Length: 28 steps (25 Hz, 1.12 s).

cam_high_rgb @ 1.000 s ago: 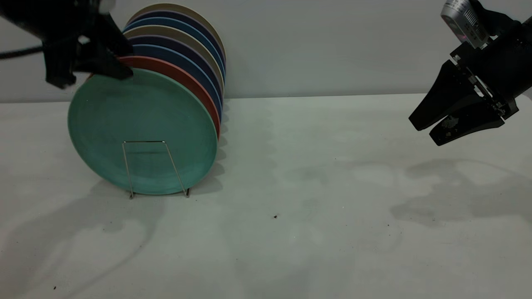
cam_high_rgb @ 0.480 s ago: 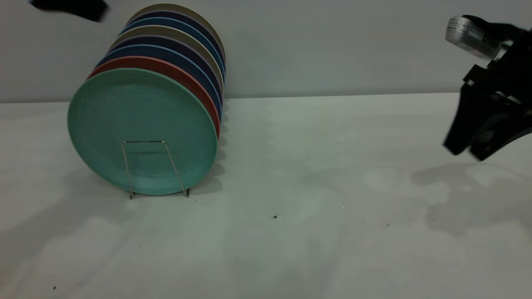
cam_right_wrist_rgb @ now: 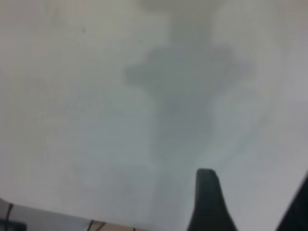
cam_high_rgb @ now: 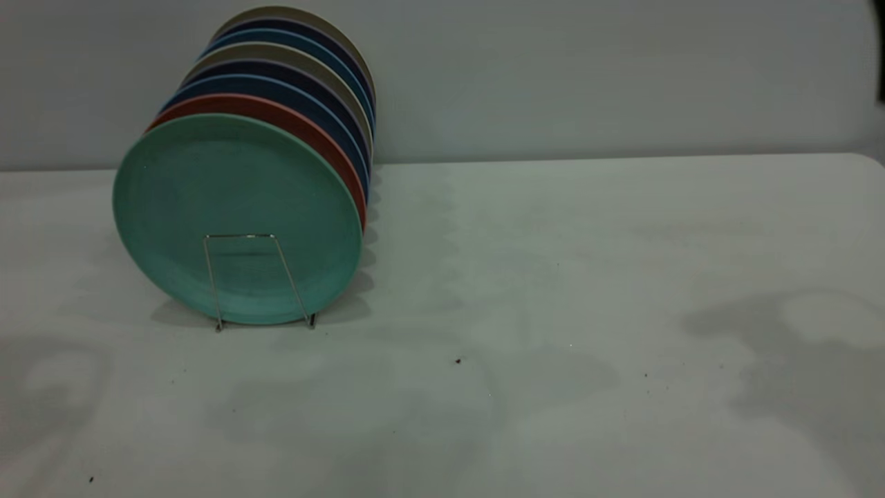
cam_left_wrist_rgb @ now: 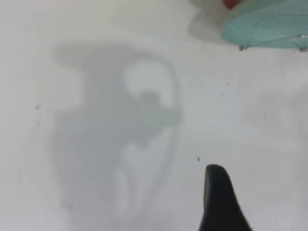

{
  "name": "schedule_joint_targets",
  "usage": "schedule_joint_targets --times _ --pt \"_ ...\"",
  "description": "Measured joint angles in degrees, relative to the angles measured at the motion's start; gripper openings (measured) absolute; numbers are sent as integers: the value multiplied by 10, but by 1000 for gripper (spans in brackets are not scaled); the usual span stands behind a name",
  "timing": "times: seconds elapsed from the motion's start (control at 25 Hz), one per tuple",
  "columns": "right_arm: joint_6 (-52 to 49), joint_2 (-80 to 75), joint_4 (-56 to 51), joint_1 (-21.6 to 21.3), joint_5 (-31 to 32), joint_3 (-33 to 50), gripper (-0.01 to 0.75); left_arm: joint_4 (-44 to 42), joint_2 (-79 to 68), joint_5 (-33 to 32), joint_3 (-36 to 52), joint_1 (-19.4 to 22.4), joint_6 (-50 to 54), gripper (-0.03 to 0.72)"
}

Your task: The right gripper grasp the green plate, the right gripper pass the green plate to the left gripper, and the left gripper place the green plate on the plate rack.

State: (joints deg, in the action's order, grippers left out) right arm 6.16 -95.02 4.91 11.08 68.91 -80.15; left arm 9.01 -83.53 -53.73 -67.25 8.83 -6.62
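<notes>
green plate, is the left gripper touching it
Apart. The left wrist view shows bare table between its one visible finger and the green plate in the plate rack.

Matt green plate (cam_high_rgb: 235, 207) — wire plate rack (cam_high_rgb: 252, 277)

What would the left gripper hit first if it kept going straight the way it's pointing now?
Most likely the bare table. The left wrist view shows one finger aimed down at open tabletop, with the green plate and plate rack well off to one side. Depth is unclear.
</notes>
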Motion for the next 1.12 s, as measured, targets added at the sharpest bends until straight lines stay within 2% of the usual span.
schedule_joint_targets --times 0.24,0.44,0.64,0.92,1.12 --pt "-43 145 -5 57 12 24 519 -7 128 -51 42 0 -12 460" --pt "-45 285 -31 99 17 105 519 15 271 -3 148 0 -19 460" --pt "-46 404 -38 100 22 234 519 35 393 -1 237 0 -50 460" --pt "-41 587 -38 100 22 400 519 46 568 -78 324 0 -56 460" --pt "-32 716 -38 100 -15 496 519 46 692 -129 337 0 -56 460"
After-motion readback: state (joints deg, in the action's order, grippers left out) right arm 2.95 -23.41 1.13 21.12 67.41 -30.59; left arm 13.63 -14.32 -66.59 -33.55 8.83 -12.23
